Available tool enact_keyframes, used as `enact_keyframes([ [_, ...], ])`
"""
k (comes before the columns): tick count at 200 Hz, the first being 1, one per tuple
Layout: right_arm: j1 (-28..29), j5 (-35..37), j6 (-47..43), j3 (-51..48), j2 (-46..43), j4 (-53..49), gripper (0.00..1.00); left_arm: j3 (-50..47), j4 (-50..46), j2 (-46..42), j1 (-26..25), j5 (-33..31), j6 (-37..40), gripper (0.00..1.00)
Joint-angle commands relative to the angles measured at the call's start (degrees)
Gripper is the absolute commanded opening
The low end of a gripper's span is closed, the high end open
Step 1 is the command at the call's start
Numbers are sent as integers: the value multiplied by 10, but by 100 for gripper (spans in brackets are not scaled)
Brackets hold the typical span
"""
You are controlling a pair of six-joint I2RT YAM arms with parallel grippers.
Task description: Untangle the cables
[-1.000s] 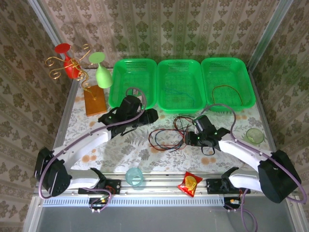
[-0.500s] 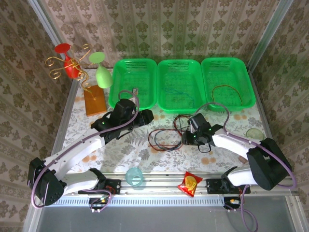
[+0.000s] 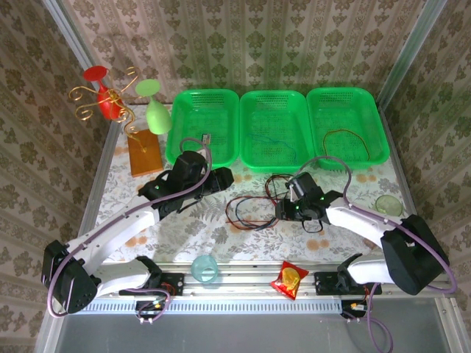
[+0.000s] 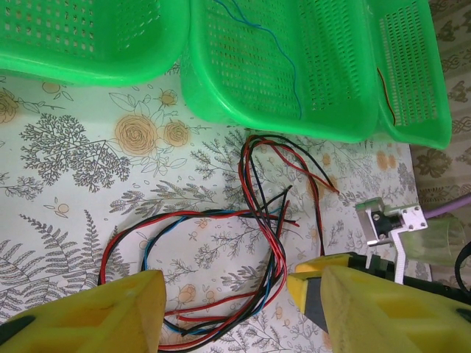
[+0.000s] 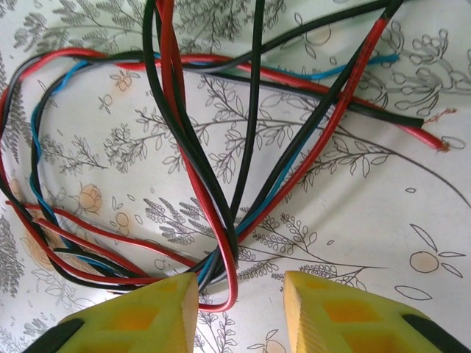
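Several cables (image 3: 254,212) lie tangled, long axis running left-right across the table (image 3: 213,237).

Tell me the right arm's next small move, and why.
Probably close the right fingers on the cables. The fingers stand apart, and a bunch of red, black and blue strands runs down into the gap between them, not yet gripped.

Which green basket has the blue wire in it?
The middle basket of the three: a thin blue wire lies on its floor. The right basket holds an orange wire instead, and the left basket shows no blue wire.
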Motion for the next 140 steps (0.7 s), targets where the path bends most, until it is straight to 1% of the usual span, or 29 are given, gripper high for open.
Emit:
enact_keyframes([
  [1,4,-22,-6,-7,19,11,35,3,-12,-6,-5,0,-6,58],
  [33,4,-24,-8,-12,35,24,29,5,-10,-4,-8,-2,-10,57],
  [90,4,-40,-15,-12,66,45,24,2,-8,0,-13,-4,-15,58],
  [101,4,-39,-16,-13,67,46,20,2,-8,2,-12,-4,-14,57],
  [124,4,-40,-17,-10,63,35,5,4,-10,3,-13,-3,-14,57],
  [140,4,-31,-17,-8,49,15,3,5,-11,1,-14,-3,-15,57],
])
